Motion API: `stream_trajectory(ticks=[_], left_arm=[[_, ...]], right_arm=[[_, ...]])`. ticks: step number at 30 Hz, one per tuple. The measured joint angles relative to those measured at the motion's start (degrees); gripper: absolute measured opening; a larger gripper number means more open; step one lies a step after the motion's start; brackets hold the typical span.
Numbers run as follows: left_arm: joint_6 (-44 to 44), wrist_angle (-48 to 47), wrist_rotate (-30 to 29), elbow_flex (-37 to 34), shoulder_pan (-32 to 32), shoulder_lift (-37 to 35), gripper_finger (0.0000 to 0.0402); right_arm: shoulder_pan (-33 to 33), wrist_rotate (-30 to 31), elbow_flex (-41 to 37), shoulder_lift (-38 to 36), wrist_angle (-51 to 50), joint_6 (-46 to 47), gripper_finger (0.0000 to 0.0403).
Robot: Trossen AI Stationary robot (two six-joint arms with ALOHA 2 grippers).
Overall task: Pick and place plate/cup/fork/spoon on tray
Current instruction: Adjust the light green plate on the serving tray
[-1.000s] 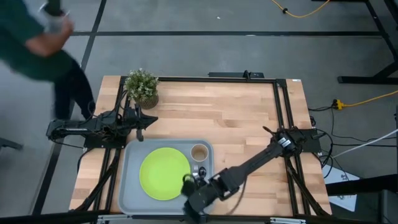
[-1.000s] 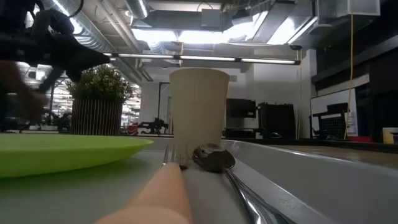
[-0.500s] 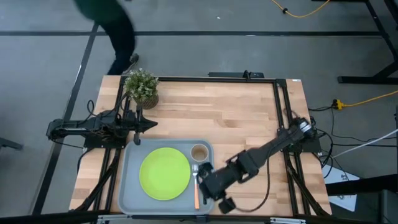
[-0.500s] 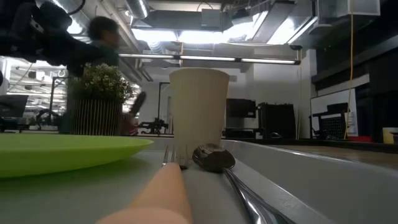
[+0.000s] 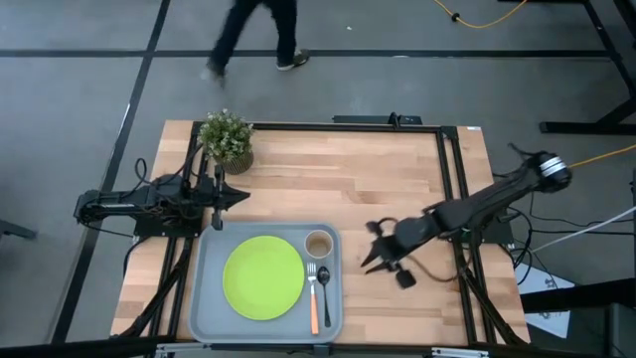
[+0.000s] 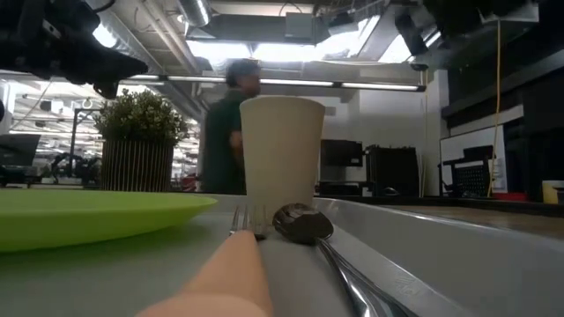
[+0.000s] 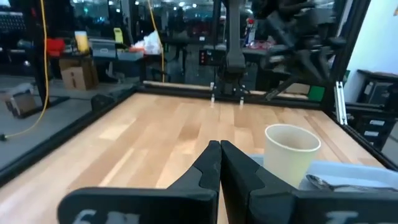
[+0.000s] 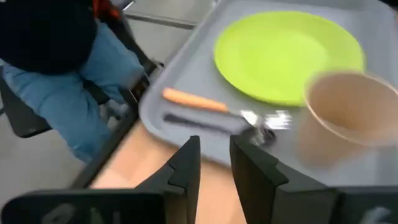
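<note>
The grey-blue tray (image 5: pixel 204 298) lies at the table's near edge, left of the middle. On it rest the lime-green plate (image 5: pixel 263 278), the tan cup (image 5: pixel 319 244) standing upright at the far right corner, and the orange-handled fork (image 5: pixel 314 301) next to the dark spoon (image 5: pixel 325 288) along the right side. My right gripper (image 5: pixel 366 249) is open and empty, above the table just right of the tray; its wrist view shows the cup (image 8: pixel 348 112), fork (image 8: pixel 193 99) and plate (image 8: pixel 286 53). My left gripper (image 5: pixel 243 196) is shut and empty, beyond the tray's far left corner.
A potted green plant (image 5: pixel 227 139) stands at the table's far left corner, near my left arm. A person (image 5: pixel 258 30) walks on the floor beyond the far edge. Bare wood stretches across the far half and right of the tray.
My right gripper has drawn back from over the fork and spoon at the tray's near right, moving toward the table's right and far edges, off the tray. The fork and spoon lie still. A person has walked from left to right behind the table.
</note>
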Motion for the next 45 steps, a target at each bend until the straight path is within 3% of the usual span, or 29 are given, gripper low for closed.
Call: stream_trajectory(ticks=[6, 13, 18, 27, 30, 36, 45], left_arm=[[-0.15, 0.81, -0.66, 0.00, 0.00, -0.01, 0.0000], [0.27, 5.53, -0.70, 0.07, 0.00, -0.11, 0.0000], [-0.06, 7.53, -0.72, 0.07, 0.00, -0.11, 0.0000], [-1.72, 7.86, -0.98, 0.07, -0.02, -0.11, 0.0000], [-2.49, 8.63, -1.16, 0.07, 0.00, -0.11, 0.0000], [-3.18, 8.64, -1.16, 0.07, 0.00, -0.11, 0.0000], [-3.20, 8.61, -1.16, 0.07, 0.00, -0.11, 0.0000]], right_arm=[[-4.08, -0.35, -18.78, -12.81, 17.77, -0.20, 0.0092], [-7.86, -6.95, -37.02, -22.13, 43.70, 1.51, 0.0092], [-10.58, -6.49, -42.54, -25.71, 47.55, 2.82, 0.0092], [-16.74, -6.32, -43.47, -33.00, 33.20, -1.30, 0.0092], [-19.37, -6.46, -43.47, -37.85, 26.72, -1.27, 0.0092], [-23.23, -13.50, -43.44, -49.05, 17.28, -1.20, 0.0092], [-28.15, -12.82, -43.15, -65.13, 6.03, 1.68, 0.0092]])
